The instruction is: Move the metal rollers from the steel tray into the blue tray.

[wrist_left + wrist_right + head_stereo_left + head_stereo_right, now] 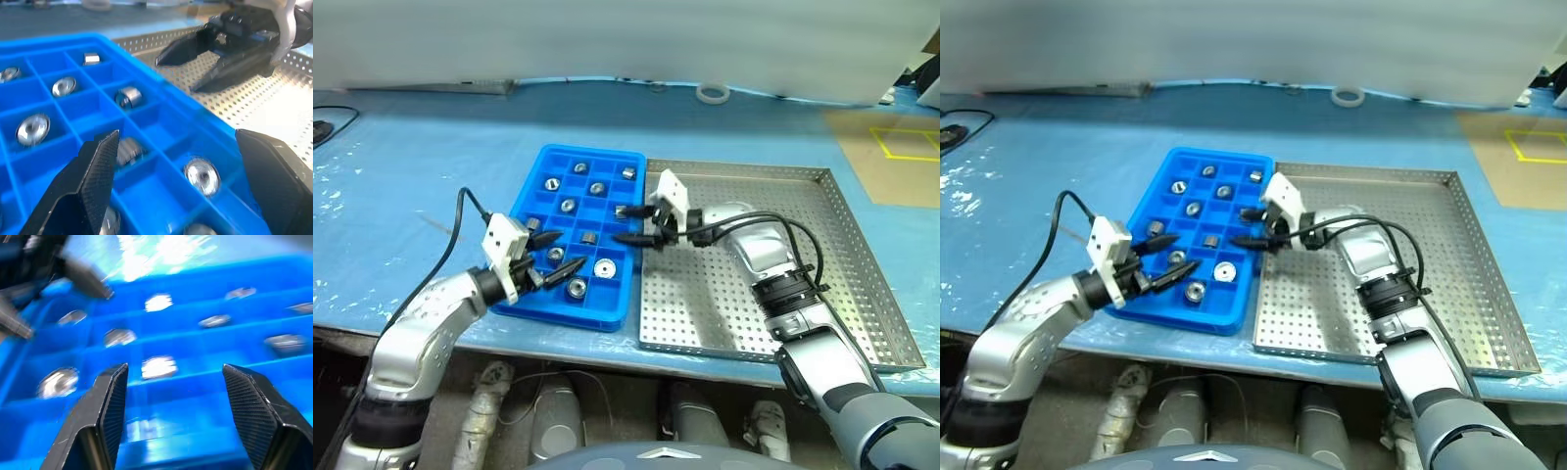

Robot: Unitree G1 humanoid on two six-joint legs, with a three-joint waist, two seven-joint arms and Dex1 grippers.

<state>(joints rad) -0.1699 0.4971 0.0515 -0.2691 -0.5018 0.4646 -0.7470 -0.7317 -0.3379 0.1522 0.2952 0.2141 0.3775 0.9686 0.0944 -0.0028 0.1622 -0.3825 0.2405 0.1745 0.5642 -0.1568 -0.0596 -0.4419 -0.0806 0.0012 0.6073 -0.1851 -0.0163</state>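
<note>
Nearest me, my left gripper [556, 253] hangs with its fingers spread and empty over the near end of the blue tray [530, 191]. My right gripper [628, 224] sits at that tray's right edge, fingers apart, nothing between them. The metal rollers [578, 289] lie scattered one to a compartment in the blue tray; about ten are there. The steel tray [862, 284] looks bare wherever my right arm does not cover it, so I judge the move done or nearly so. Many rollers stand on end with the hole facing up; several lie on their sides, axis level.
</note>
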